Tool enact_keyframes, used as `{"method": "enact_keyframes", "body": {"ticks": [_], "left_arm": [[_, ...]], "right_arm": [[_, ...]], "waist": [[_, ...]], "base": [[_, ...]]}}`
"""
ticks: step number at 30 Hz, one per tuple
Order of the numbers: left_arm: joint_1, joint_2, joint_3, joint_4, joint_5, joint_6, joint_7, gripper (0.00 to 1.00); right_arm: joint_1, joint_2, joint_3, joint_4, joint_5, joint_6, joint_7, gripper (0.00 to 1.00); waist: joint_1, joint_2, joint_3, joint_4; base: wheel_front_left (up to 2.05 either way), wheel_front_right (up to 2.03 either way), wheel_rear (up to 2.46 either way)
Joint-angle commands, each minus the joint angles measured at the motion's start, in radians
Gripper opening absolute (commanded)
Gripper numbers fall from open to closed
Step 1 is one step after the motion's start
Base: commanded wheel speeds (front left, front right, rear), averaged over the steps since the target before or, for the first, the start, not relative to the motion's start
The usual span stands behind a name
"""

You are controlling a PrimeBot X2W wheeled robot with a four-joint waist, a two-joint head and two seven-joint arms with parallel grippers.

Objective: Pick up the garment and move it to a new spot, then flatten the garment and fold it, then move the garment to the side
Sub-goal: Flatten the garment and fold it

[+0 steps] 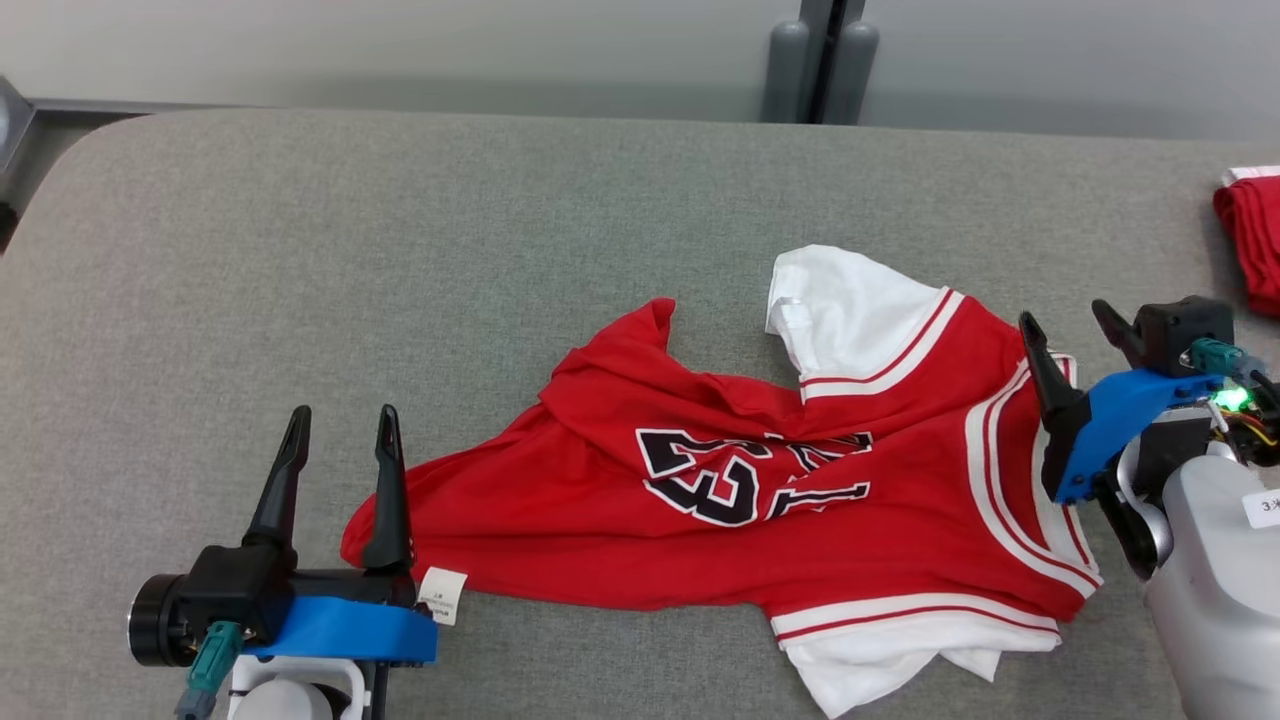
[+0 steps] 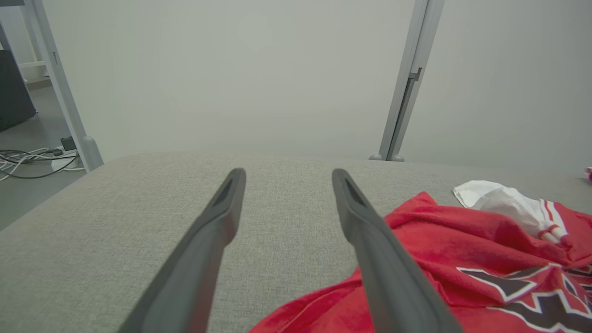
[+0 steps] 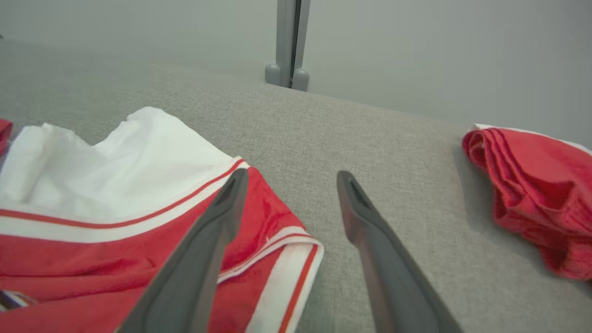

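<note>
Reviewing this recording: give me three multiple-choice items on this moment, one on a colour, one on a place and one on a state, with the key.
1. The jersey body is: A. red B. blue C. green
2. The other red cloth lies: A. on the jersey B. at the right edge of the grey surface C. at its left edge
3. The left gripper and right gripper are: A. both shut on the jersey B. both open, gripping nothing C. left shut, right open

Key: 1 A, red surrounds the black number; 2 B, head view shows it far right; 3 B, both finger pairs stand spread.
</note>
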Motion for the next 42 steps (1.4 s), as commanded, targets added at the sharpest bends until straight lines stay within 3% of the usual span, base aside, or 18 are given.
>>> {"method": "enact_keyframes", "body": {"ticks": [1,14,15,16,17,28,36,37,38,42], "left_arm": [[-0.018,-0.001,-0.004,-0.005,-0.007,0.006,-0.003,1.0],[-0.051,-0.002,-0.029,-0.005,-0.022,0.022,-0.003,1.0],[-0.053,-0.002,-0.03,-0.003,-0.023,0.023,-0.003,1.0],[-0.054,-0.002,-0.031,-0.002,-0.023,0.024,-0.003,1.0],[-0.056,-0.001,-0.031,-0.001,-0.023,0.024,-0.003,1.0],[-0.067,-0.002,-0.057,0.001,-0.046,0.026,-0.003,1.0],[-0.079,-0.001,-0.085,0.003,-0.069,0.037,-0.003,1.0],[-0.079,-0.001,-0.087,0.002,-0.07,0.037,-0.003,1.0],[-0.077,-0.002,-0.088,0.001,-0.073,0.04,-0.003,1.0],[-0.068,-0.001,-0.084,0.001,-0.075,0.047,-0.003,1.0]], "right_arm": [[-0.024,-0.013,0.003,0.041,-0.004,0.0,0.014,1.0],[-0.092,0.015,0.018,0.303,-0.016,0.0,0.039,1.0],[-0.096,0.024,0.025,0.312,-0.005,0.001,0.032,0.48],[-0.103,0.03,0.033,0.313,0.002,0.001,0.022,0.15],[-0.11,0.029,0.041,0.315,0.007,0.001,0.012,0.0],[-0.318,-0.049,0.089,0.288,0.046,0.0,-0.09,0.0],[-0.48,-0.085,0.055,0.372,0.035,0.0,-0.122,0.0],[-0.485,-0.08,0.055,0.39,0.03,0.0,-0.125,0.2],[-0.486,-0.077,0.058,0.412,0.023,0.0,-0.118,1.0],[-0.481,-0.067,0.057,0.457,0.017,0.0,-0.144,1.0]], "waist": [[-0.0001,-0.0001,0.026,0.022],[-0.0001,-0.0001,0.075,0.044],[-0.0001,-0.0001,0.075,0.044],[-0.0001,-0.0001,0.074,0.044],[-0.0001,-0.0001,0.074,0.044],[-0.0001,-0.0001,0.083,0.08],[-0.0001,-0.0001,0.111,0.13],[-0.0001,-0.0001,0.112,0.133],[-0.0001,-0.0001,0.113,0.135],[-0.0001,-0.0001,0.109,0.131]], "base": [[0.0,0.0,0.0],[0.0,0.0,0.0],[0.0,0.0,0.0],[0.0,0.0,0.0],[0.0,0.0,0.0],[0.0,0.0,0.0],[0.0,0.0,0.0],[0.0,0.0,0.0],[0.0,0.0,0.0],[0.0,0.0,0.0]]}}
